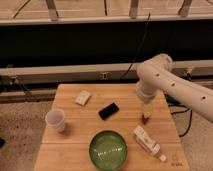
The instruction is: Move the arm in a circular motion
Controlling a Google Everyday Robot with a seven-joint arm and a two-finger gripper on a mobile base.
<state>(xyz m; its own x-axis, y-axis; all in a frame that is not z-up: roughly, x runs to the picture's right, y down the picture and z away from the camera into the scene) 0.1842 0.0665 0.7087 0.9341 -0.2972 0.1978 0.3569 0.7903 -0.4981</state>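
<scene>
Wooden table (pixel 125 95) is carrying paper cup (pixel 55 120) left, green bowl (pixel 108 149) front-ctr, black phone (pixel 108 111) mid, white packet (pixel 83 97) back-left; white bottle (pixel 147 142) lying front-right.
</scene>
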